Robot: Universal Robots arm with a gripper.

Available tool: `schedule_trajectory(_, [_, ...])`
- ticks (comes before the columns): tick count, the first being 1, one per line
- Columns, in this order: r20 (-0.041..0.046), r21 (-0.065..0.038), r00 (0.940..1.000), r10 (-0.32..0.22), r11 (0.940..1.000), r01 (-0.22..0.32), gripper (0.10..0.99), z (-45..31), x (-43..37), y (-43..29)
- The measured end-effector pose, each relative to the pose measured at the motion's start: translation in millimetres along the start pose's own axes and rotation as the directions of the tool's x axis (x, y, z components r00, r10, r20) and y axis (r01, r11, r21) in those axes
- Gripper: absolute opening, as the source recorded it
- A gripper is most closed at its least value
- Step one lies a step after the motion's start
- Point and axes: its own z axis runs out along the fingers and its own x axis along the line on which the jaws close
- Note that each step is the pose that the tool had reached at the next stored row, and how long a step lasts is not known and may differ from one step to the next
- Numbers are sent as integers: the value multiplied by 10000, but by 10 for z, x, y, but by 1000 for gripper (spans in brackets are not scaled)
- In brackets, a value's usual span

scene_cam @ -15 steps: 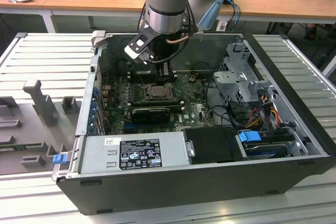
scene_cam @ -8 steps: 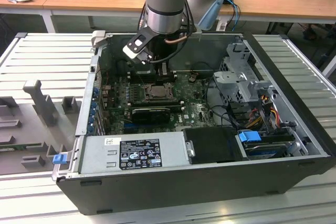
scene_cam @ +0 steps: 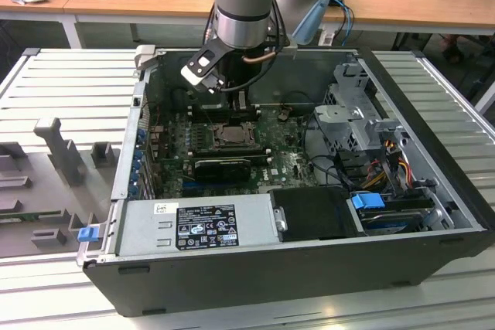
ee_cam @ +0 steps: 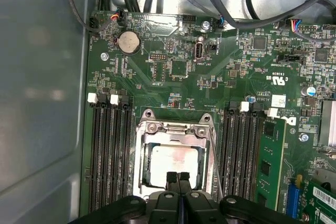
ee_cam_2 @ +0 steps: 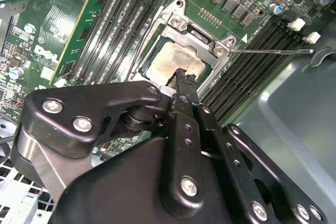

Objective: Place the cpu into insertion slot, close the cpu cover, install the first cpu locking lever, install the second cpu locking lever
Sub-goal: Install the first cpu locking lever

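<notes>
The cpu sat in the insertion slot on the motherboard, with the cpu cover lying down around it. The gripper hung over one edge of the chip, fingers pressed together, holding nothing.

Print on the power supply label is too small to read.

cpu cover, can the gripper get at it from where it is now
Probably yes: the gripper, shut, hangs right over the cpu cover, which lies flat around the cpu, with nothing between them.
</notes>
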Motion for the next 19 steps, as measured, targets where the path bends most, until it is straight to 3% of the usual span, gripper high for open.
schedule_trajectory(14, [1,1,10000,1,10000,-1,106,-30,1,-1])
schedule_trajectory(19, [7,0,10000,0,10000,0,106,-117,5,-2])
